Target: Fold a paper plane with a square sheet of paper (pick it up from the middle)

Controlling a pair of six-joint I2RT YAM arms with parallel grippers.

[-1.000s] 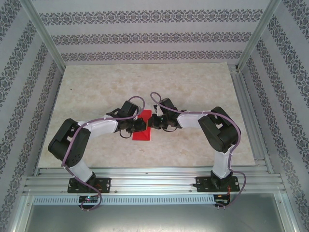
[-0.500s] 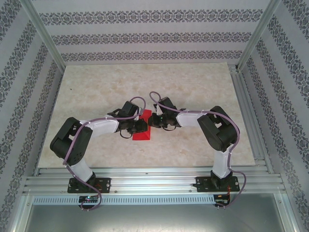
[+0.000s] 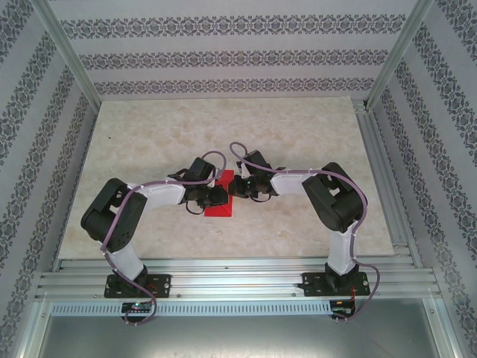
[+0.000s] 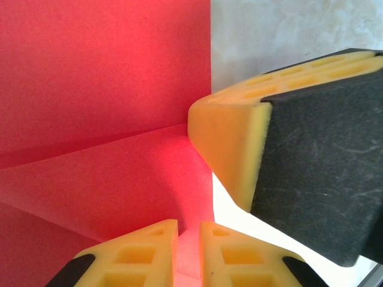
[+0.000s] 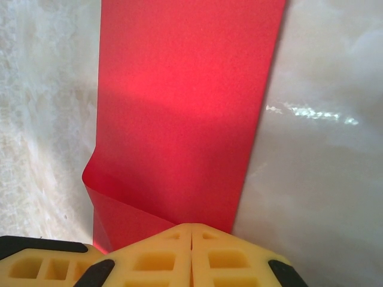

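On the table (image 3: 149,134), near its middle, the square sheet of paper (image 3: 220,208) is under the left gripper (image 4: 189,232), jaws part open, and pinched by the right gripper (image 5: 191,232), jaws pressed together. Farther edges should be aligned before creasing.

From above, we find the red sheet (image 3: 221,208) half hidden beneath the left hand (image 3: 218,194) and right hand (image 3: 235,186).
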